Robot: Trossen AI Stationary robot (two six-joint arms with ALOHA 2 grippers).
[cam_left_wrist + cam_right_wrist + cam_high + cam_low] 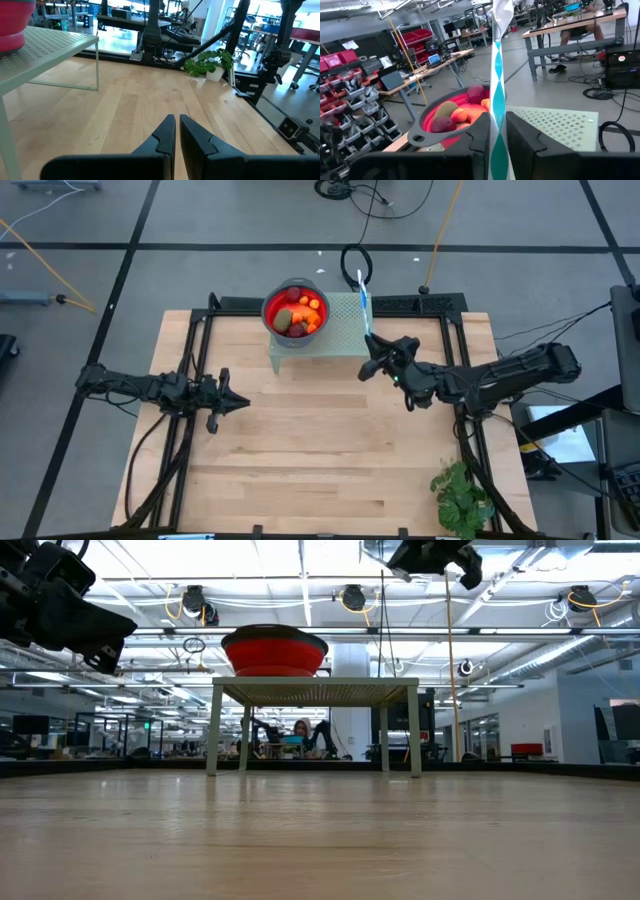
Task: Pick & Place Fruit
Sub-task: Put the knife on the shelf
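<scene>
The fruit (297, 314), dark red, olive-brown and orange pieces, lies in a red bowl (272, 306) on a pale green perforated stand (335, 332) at the table's far middle. The right wrist view shows the same fruit (462, 111) in the bowl (427, 122). My right gripper (370, 342) hovers at the stand's right end, shut on a thin strip that shows teal and white. My left gripper (243, 402) waits shut over the table's left middle, level, with nothing between its fingers (167, 132). My right gripper pinches the strip between its two fingers (520, 132), by a stretch near one end (496, 137). The long free part (499, 45) sticks out past the fingertips toward the table's far edge. The strip is lifted clear, above the stand's right end.
A green leafy plant (462, 498) stands at the table's near right corner. The stand's thin legs (214, 730) lift its top well above the wood. Black frame bars (190, 360) run along the table's left, right and far sides. Bare wood (320, 450) fills the middle and near part.
</scene>
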